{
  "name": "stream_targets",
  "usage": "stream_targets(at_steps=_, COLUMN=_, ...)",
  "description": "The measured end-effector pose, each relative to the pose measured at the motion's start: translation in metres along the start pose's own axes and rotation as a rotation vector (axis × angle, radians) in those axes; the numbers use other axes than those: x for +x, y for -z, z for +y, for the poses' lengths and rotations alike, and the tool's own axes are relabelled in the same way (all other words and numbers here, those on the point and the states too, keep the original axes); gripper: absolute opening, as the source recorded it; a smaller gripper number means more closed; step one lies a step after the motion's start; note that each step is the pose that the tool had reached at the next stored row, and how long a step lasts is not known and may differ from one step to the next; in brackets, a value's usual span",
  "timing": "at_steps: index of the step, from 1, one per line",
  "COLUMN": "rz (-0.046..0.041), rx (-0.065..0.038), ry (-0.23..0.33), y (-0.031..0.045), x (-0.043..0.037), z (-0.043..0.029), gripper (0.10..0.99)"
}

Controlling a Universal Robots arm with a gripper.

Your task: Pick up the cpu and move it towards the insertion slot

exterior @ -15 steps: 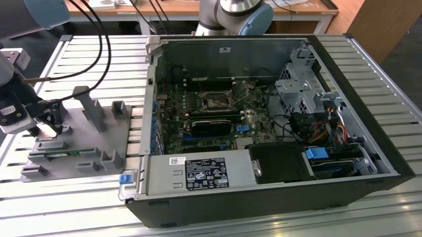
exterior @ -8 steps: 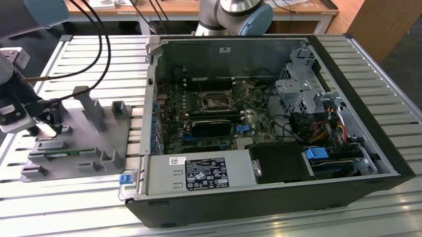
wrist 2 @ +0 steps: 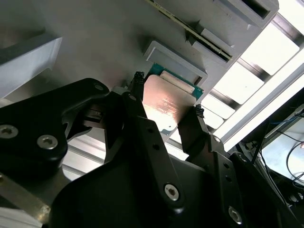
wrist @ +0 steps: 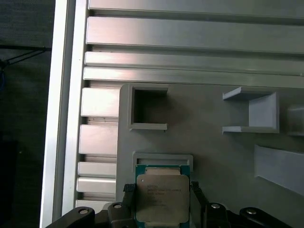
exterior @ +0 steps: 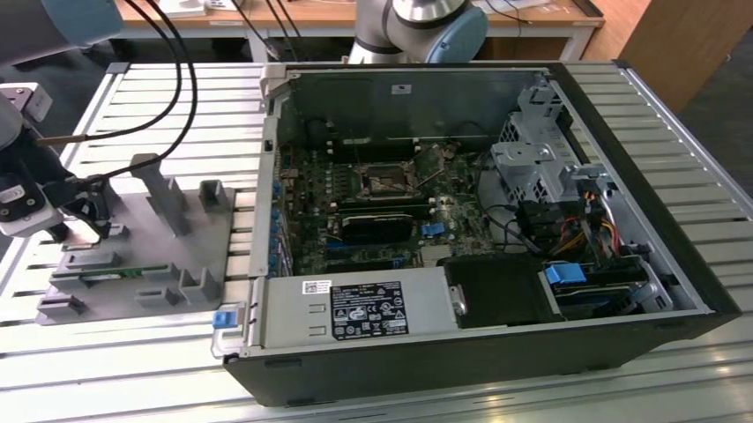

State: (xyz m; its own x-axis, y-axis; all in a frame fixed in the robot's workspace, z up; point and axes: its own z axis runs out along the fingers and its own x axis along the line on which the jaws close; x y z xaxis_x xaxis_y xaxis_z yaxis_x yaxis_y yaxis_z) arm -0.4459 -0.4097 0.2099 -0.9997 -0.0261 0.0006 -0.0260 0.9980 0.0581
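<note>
**Exterior view:** the claw (exterior: 92,220) stands over the grey fixture (exterior: 153,264) on the desk (exterior: 141,352). The insertion slot (exterior: 383,181) lies well apart from the fixture, inside the open computer case (exterior: 471,361).

**Second wrist view:** the fingers (wrist 2: 137,88) pinch the cpu (wrist 2: 166,104) by opposite edges, at the fixture's small framed pocket.

**First wrist view:** the same grip, with the cpu's metal face upward.

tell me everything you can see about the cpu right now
The cpu is a small flat square chip with a dull silvery metal lid, faint print and a thin green rim. It sits level, face up, at a shallow frame on the grey plastic fixture. The gripper clamps its two opposite edges.
</note>
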Motion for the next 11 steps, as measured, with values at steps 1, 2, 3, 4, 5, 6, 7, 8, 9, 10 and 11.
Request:
stream_targets(at_steps=1, rz=0.0000, rx=0.000, ry=0.000, y=0.0002, x=0.0000, z=0.0000, gripper=0.541)
stream_targets(at_steps=2, rz=0.0000, rx=0.000, ry=0.000, y=0.0004, x=0.0000, z=0.0000, gripper=0.541)
stream_targets(at_steps=3, rz=0.0000, rx=0.000, ry=0.000, y=0.0006, x=0.0000, z=0.0000, gripper=0.541)
stream_targets(at_steps=4, rz=0.0000, rx=0.000, ry=0.000, y=0.0008, x=0.0000, z=0.0001, gripper=0.541)
stream_targets(at_steps=5, rz=0.0001, rx=0.000, ry=0.000, y=0.0010, x=0.0000, z=0.0001, gripper=0.541)
stream_targets(at_steps=6, rz=0.0000, rx=0.000, ry=0.000, y=0.0012, x=0.0000, z=0.0001, gripper=0.541)
stream_targets(at_steps=7, rz=0.0000, rx=0.000, ry=0.000, y=0.0014, x=0.0000, z=0.0001, gripper=0.541)
stream_targets(at_steps=8, rz=0.0000, rx=0.000, ry=0.000, y=0.0016, x=0.0000, z=0.0001, gripper=0.541)
stream_targets(at_steps=9, rz=0.0000, rx=0.000, ry=0.000, y=0.0018, x=0.0000, z=0.0001, gripper=0.541)
stream_targets(at_steps=10, rz=0.0000, rx=0.000, ry=0.000, y=0.0020, x=0.0000, z=0.0001, gripper=0.541)
stream_targets(at_steps=11, rz=0.0000, rx=0.000, ry=0.000, y=0.0022, x=0.0000, z=0.0001, gripper=0.541)
